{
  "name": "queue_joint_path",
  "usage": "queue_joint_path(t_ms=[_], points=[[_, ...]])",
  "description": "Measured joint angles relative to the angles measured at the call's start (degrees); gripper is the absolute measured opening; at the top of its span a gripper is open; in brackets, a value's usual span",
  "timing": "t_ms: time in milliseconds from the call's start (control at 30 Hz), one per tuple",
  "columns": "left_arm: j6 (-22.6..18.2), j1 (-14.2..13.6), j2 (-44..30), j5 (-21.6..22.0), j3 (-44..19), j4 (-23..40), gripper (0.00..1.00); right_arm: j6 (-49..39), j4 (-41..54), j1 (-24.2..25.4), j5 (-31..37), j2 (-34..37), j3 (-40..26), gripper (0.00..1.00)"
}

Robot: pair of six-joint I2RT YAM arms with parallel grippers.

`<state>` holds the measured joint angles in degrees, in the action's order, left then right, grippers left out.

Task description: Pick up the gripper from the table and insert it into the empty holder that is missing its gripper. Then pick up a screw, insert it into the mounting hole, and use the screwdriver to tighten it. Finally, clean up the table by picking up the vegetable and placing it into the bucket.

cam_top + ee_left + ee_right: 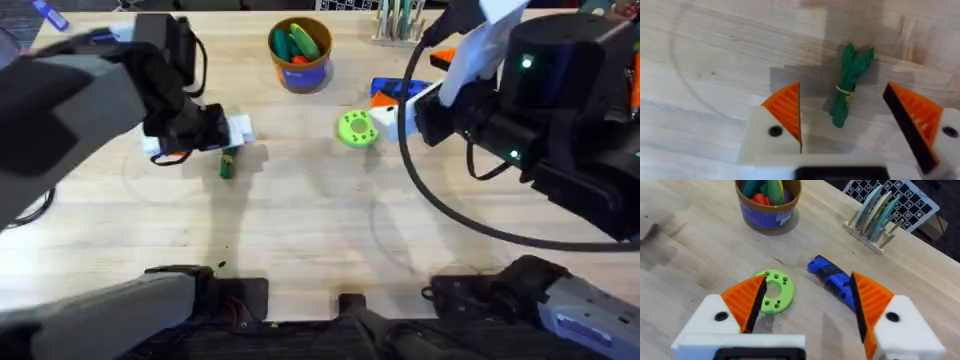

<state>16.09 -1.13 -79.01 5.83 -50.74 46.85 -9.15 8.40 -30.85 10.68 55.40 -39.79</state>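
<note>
We've got the left hand (847,125) spread wide above the vegetable (850,85), which lies flat on the worktop (715,75) between its orange pads, untouched. Our right hand (807,305) gapes too, holding nothing, over the green disc (774,291) and the screwdriver (832,277). Beyond them stands the bucket (767,215).

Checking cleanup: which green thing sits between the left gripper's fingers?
The vegetable, long and dark green with a yellowish band; the round green disc lies by the right gripper.
</note>
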Motion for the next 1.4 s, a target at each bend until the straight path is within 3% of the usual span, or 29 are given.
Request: queue_joint_path(t_ms=[233,467,533,667,700,900,1033,1100,1200,1400], points=[[-3.4,0.0,-6.7,-3.3,0.0,-2.7,0.992,0.0,0.0,0.0,0.0,0.0,0.0,0.991],[-3.7,0.0,-10.1,-5.2,-0.6,-2.5,0.785,0.0,0.0,0.0,0.0,0.0,0.0,0.991],[-3.7,0.0,-10.8,-5.7,-1.1,-2.3,0.665,0.0,0.0,0.0,0.0,0.0,0.0,0.991],[-3.7,0.0,-12.4,-7.2,-2.6,-2.4,0.122,0.0,0.0,0.0,0.0,0.0,0.0,0.992],[-4.0,-0.1,-12.5,-7.6,-2.9,-2.3,0.035,0.0,0.0,0.0,0.0,0.0,0.0,0.992],[-3.6,0.1,-12.4,-8.8,-3.2,-1.7,0.022,0.2,0.0,0.0,0.0,0.0,0.0,0.991],[-1.7,0.1,-11.7,-13.6,-4.6,-2.0,0.022,0.2,0.0,0.0,0.0,0.0,0.0,0.991],[0.5,0.0,-10.5,-17.1,-6.0,-6.4,0.022,0.2,0.0,0.0,0.0,0.0,0.0,0.991],[5.9,-1.0,-8.2,-21.1,-8.1,-17.7,0.021,0.2,-0.1,0.0,0.0,0.0,0.0,0.992],[15.5,-6.2,-8.8,-24.2,-9.3,-40.5,0.021,0.2,-0.1,0.0,0.0,0.0,0.0,0.991]])
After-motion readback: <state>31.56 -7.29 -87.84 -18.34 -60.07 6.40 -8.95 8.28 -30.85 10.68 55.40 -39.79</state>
